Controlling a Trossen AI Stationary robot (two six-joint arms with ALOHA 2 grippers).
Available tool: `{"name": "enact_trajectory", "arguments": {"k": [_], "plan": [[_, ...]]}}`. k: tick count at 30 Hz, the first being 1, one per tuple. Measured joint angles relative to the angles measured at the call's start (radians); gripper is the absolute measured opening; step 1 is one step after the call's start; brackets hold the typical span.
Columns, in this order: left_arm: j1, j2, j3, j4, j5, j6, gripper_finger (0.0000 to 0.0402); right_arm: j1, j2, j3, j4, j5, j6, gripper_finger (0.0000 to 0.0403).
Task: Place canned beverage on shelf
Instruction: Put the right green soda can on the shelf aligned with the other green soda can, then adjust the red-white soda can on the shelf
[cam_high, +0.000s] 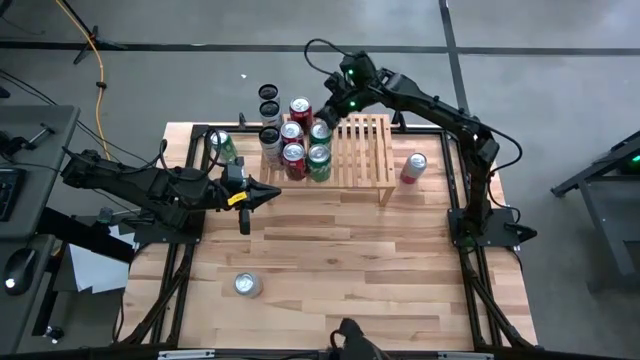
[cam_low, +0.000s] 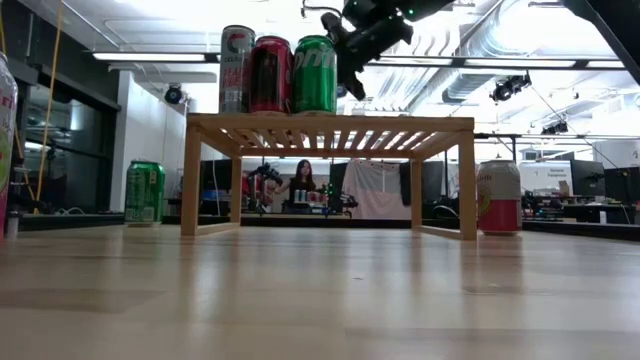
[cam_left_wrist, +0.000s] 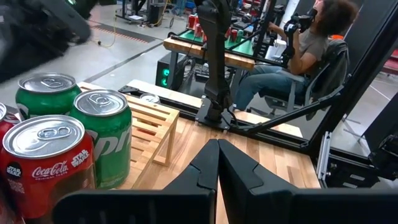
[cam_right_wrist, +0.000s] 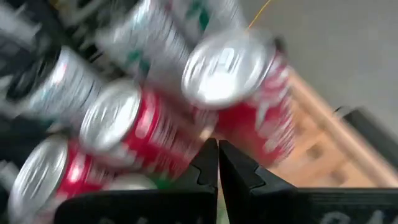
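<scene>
**Workbench with shelf part-filled: collision risks around the can cluster**

Wooden tabletop (cam_high: 330, 260) seen from overhead, read near to far with 12 o'clock at the far edge. Nearest me, at 7 o'clock, a loose can (cam_high: 247, 285) lies apart from everything else. At 9 o'clock I have the left gripper (cam_high: 268, 194) parked high over the table, its fingers pressed together and holding nothing, tip aimed across the front of the shelf (cam_high: 362, 152). Just beyond it the shelf sits at 12 o'clock, its left half crowded with red and green cans (cam_high: 305, 145), its right half bare slats. A pink can (cam_high: 413, 167) stands on the table just beside the shelf at 2 o'clock; a green can (cam_high: 222, 146) stands at 10 o'clock. Farthest, the right gripper (cam_high: 333, 117) hangs over the back of the cluster, also closed and empty.

Risks as I judge them: closed fingers so near packed cans could clip a rim on any sideways move and topple neighbours off the shelf edge; the left tip, driven forward, would pass in front of the cans.
</scene>
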Motion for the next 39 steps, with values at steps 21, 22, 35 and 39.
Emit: {"name": "enact_trajectory", "arguments": {"k": [21, 22, 35, 39], "plan": [[0.0, 0.0, 0.0, -0.001, -0.01, -0.015, 0.0, -0.022, 0.087, 0.021, 0.103, 0.247, 0.29, 0.0], [0.0, 0.0, 0.0, -0.001, -0.011, -0.015, 0.0, -0.023, 0.087, 0.021, 0.104, 0.244, 0.294, 0.0], [0.0, 0.0, 0.0, -0.001, -0.026, -0.016, 0.0, -0.027, 0.087, 0.021, 0.041, 0.191, 0.293, 0.0], [0.0, 0.0, 0.0, -0.001, -0.026, -0.016, 0.0, -0.021, 0.087, 0.021, 0.053, 0.16, 0.293, 0.0]]}}
